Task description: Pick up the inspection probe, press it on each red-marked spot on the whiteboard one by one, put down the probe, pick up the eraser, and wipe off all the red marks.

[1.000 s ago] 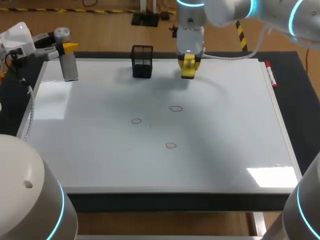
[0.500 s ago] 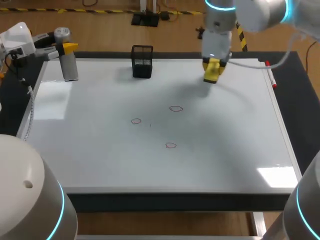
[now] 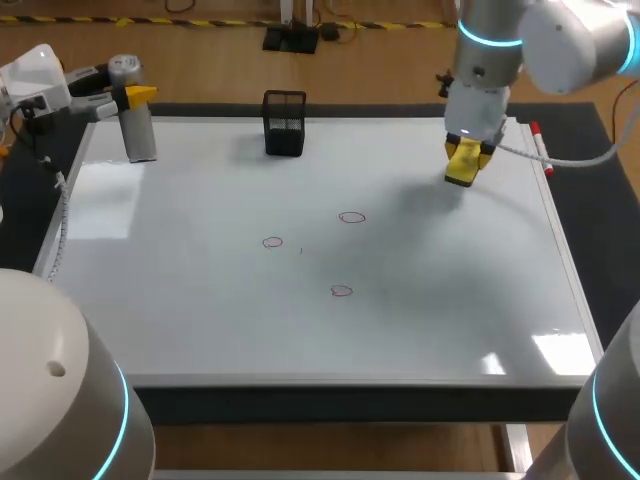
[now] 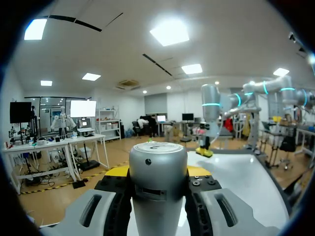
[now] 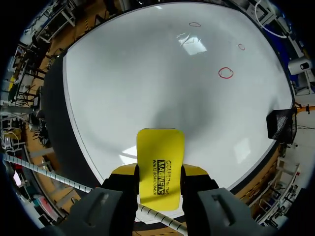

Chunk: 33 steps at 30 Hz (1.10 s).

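- Eraser (image 5: pixel 160 160) grip: our right tool (image 3: pixel 464 162) pinches the yellow eraser from both sides. The eraser sticks out past the fingers towards the whiteboard (image 3: pixel 200 300), which we judge is how it needs to sit for wiping.
- It hangs over the board's far right part, well apart from the three red marks (image 3: pixel 351 217) near the middle, none of them wiped yet.
- Our left tool (image 4: pixel 157 172) is clamped on the silver probe (image 3: pixel 137 135), upright at the far left corner. We take that as parking it out of the wiping arm's way.
- A black mesh holder (image 3: pixel 285 124) stands at the far edge, possibly the probe's resting place.
- A red marker (image 3: pixel 541 150) lies along the right edge.
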Motion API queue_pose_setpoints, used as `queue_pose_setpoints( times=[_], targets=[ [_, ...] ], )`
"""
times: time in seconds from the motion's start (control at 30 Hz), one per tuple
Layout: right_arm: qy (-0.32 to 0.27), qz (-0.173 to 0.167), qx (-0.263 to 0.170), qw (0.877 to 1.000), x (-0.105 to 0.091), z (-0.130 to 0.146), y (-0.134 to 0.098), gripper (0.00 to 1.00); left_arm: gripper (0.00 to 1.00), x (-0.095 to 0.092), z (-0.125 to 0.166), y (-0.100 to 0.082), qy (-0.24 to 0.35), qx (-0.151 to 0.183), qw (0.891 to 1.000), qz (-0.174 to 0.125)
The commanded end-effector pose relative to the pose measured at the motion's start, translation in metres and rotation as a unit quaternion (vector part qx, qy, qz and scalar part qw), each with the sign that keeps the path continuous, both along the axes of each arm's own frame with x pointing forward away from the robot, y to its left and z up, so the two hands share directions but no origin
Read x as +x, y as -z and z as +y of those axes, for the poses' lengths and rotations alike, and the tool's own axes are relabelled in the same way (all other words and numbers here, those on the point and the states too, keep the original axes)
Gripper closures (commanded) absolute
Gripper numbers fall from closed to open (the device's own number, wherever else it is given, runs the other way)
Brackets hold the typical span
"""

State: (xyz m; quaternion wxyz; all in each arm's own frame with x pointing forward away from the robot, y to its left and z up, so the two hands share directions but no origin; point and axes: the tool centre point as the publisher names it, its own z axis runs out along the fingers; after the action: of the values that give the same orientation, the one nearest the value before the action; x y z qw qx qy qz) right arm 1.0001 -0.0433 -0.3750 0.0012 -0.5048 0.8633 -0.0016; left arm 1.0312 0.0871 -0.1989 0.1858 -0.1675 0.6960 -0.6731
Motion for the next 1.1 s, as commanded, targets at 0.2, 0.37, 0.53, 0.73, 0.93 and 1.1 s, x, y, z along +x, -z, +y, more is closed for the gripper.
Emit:
queue_pose_setpoints(
  times=[0.2,0.37,0.53,0.73,0.93,1.1],
  targets=[
    [-0.001,-0.008,0.010,1.000,-0.007,-0.009,0.000,1.00,1.00,-0.001,0.000,-0.001,-0.001,0.000,1.000,-0.001],
    [-0.001,-0.008,0.010,1.000,-0.007,-0.009,0.000,1.00,1.00,-0.001,0.000,-0.001,-0.001,0.000,1.000,-0.001],
    [-0.001,-0.008,0.010,1.000,-0.007,-0.009,0.000,1.00,1.00,-0.001,0.000,-0.001,-0.001,0.000,1.000,-0.001],
    [-0.001,-0.008,0.010,1.000,-0.007,-0.009,0.000,1.00,1.00,-0.001,0.000,-0.001,-0.001,0.000,1.000,-0.001],
    [-0.001,-0.008,0.010,1.000,-0.007,-0.009,0.000,1.00,1.00,-0.020,-0.020,-0.010,0.019,-0.019,1.000,-0.016],
    [-0.001,-0.008,0.010,1.000,-0.007,-0.009,0.000,1.00,1.00,-0.053,-0.045,-0.018,0.041,-0.030,0.998,-0.035]
  ],
)
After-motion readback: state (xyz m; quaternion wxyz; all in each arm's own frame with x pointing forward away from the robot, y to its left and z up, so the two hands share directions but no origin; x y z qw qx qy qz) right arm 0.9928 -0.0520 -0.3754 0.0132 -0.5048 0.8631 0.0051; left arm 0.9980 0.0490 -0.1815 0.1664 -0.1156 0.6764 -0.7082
